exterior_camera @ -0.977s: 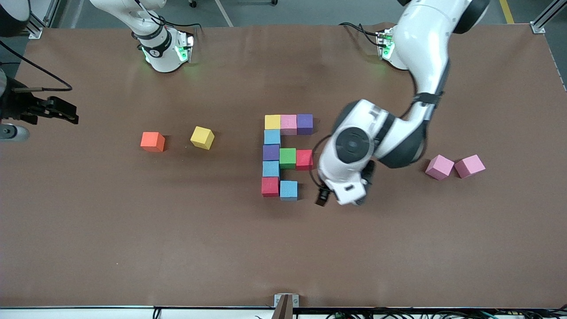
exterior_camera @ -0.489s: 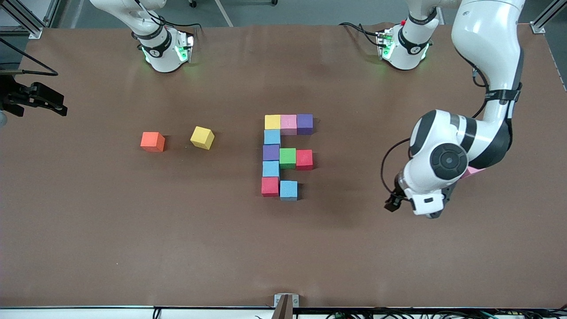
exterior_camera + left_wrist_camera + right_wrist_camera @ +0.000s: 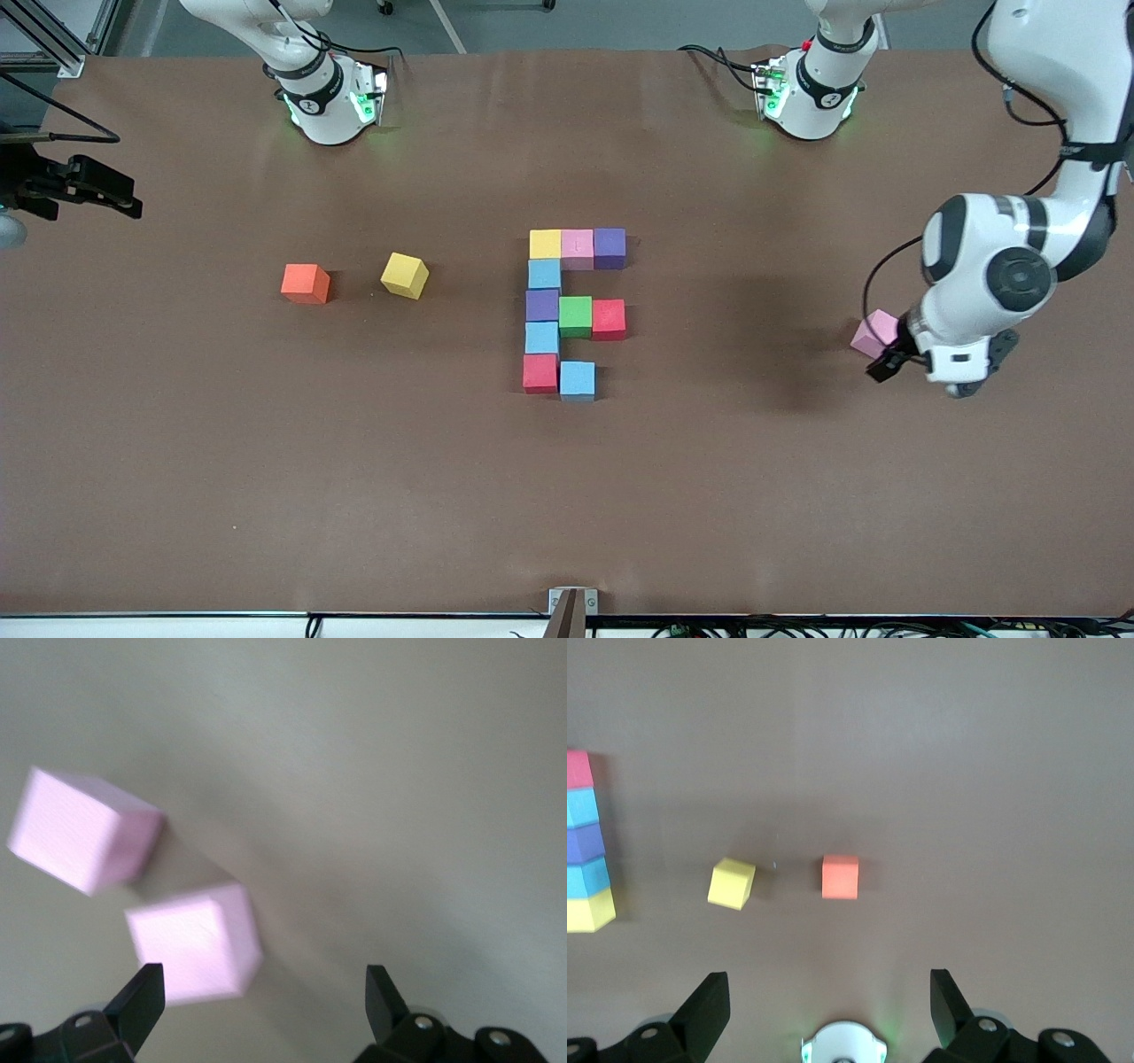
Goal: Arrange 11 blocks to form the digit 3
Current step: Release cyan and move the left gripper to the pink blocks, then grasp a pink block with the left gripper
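Note:
Ten blocks sit joined mid-table: yellow, pink and purple in the row nearest the bases. A blue, purple, blue, red column runs from the yellow one toward the front camera. Green and red branch off it, and blue sits beside the column's red. My left gripper is open and empty over two loose pink cubes. One pink cube shows in the front view; the hand hides the other. My right gripper is open and empty, waiting at the right arm's end.
A loose yellow cube and an orange cube lie toward the right arm's end; both show in the right wrist view, yellow and orange. The arm bases stand at the table's edge.
My left arm has swung from beside the joined blocks toward the left arm's end and now hangs over the pink cubes. My right gripper has barely shifted. No block has moved.

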Tool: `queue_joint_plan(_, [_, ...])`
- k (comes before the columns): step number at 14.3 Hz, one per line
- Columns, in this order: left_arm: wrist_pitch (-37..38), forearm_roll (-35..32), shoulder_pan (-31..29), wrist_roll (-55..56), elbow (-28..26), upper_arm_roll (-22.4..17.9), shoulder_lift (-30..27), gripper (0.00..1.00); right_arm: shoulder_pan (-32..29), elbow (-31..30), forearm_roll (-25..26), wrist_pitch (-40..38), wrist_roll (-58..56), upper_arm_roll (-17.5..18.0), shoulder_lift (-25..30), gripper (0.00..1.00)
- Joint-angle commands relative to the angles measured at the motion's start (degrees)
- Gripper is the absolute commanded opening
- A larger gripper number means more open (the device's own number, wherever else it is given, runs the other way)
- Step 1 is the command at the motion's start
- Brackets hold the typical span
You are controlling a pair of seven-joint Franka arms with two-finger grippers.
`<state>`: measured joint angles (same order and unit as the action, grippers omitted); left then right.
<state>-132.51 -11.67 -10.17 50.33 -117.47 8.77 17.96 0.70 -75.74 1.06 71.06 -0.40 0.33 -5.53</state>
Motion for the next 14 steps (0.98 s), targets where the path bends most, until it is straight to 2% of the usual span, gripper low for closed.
queue_joint_plan(1, [-6.8, -0.8, -4.6, -5.1, -7.6, 1.0, -3.0, 1.00, -0.3, 0.5, 0.0, -4.1, 0.0, 0.5, 0.9, 1.00])
queue_joint_plan(5, [-14.1, -0.6, -6.3, -5.4, -12.1, 1.0, -1.7, 1.00, -1.0, 1.0, -0.3, -4.2, 0.1, 0.5, 0.9, 1.00])
queue_joint_plan(9, [-16.8, 2.2, -7.5, -5.4, -12.2, 1.0, 0.0, 1.00, -3.1, 0.3, -1.3, -2.1, -0.1, 1.0, 2.7, 1.00])
queue_joint_plan(12, [-17.8, 3.4, -7.6, -5.4, -12.2, 1.1, 1.4, 1.00, -3.1, -4.7, -1.7, -0.3, -0.1, 0.9, 5.0, 1.00])
queue_joint_plan(14, [-18.6, 3.5, -7.6, -5.2, -12.1, 1.2, 2.4, 1.00, -2.9, -12.4, -1.7, 5.5, -0.1, 0.9, 10.2, 1.00])
